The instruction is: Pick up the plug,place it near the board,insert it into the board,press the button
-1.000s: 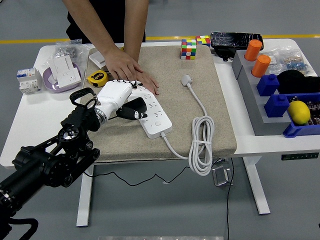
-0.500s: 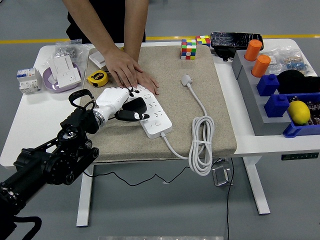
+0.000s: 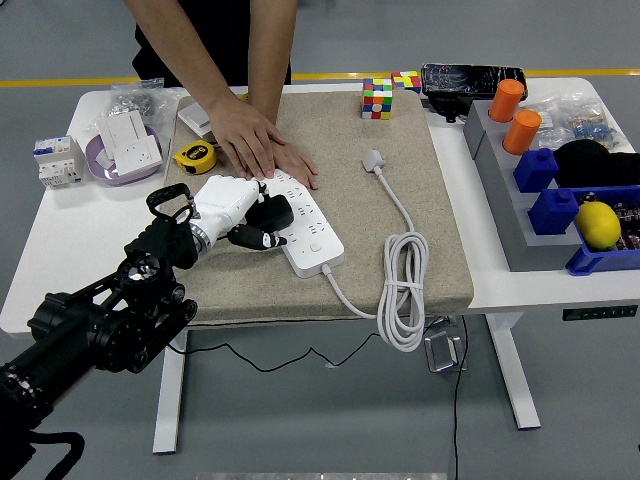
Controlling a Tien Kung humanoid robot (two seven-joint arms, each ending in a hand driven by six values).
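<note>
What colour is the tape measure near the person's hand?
Yellow with black trim, the tape measure shows best in the head view.

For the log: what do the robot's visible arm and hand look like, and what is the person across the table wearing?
The robot's left arm is black, built of chunky jointed segments with round housings and a black loop of cable near the wrist. Its left hand has a white shell with black fingers. The person wears a dark short-sleeved top; forearms are bare.

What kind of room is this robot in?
Probably a robotics lab or workshop: a white table on a grey floor with a yellow line, a power strip, and sorting bins.
</note>
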